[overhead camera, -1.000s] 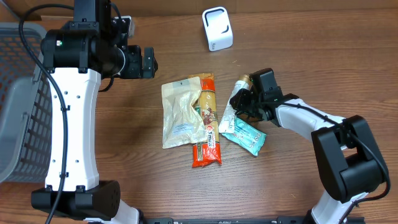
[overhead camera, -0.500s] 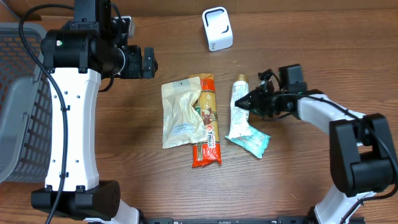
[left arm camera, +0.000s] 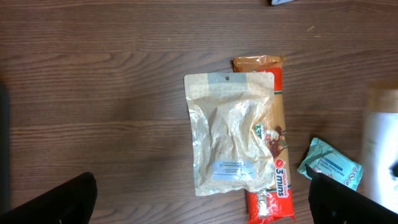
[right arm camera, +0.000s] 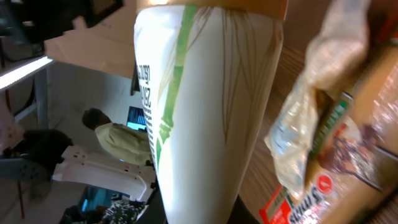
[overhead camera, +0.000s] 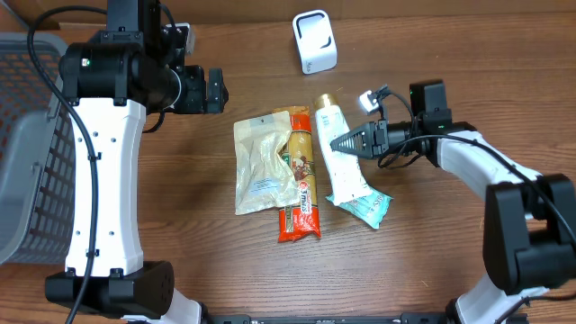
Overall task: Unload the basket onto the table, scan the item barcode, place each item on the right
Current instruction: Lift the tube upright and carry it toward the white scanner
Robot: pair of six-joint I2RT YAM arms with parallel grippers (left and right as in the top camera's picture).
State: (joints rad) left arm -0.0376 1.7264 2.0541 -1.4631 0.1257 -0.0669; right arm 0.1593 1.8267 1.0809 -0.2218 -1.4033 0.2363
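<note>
1. The white tube (overhead camera: 335,157) sits below the scanner (overhead camera: 315,40), with its cap end pointing toward the scanner and its tail over the teal packet (overhead camera: 371,208). It is clear of the tabletop (overhead camera: 468,54).
2. The right gripper (overhead camera: 340,142) meets the tube from the side away from the scanner's left. Its fingers are narrow and pinched on the tube's edge.
3. The left gripper (overhead camera: 214,90) hangs left of and below the scanner. Its fingers (left arm camera: 68,199) are spread wide and hold nothing.
4. Risk: an edge pinch on a smooth, soft tube could slip, or let the tube swing, during the carry toward the scanner.
5. Risk: no barcode shows in any view. If it faces away from the scanner, the scan will likely fail unless the tube is turned.
6. Risk: a low carry toward the scanner could snag the teal packet under the tail, or nudge the orange packet (overhead camera: 301,184) beside the tube.
</note>
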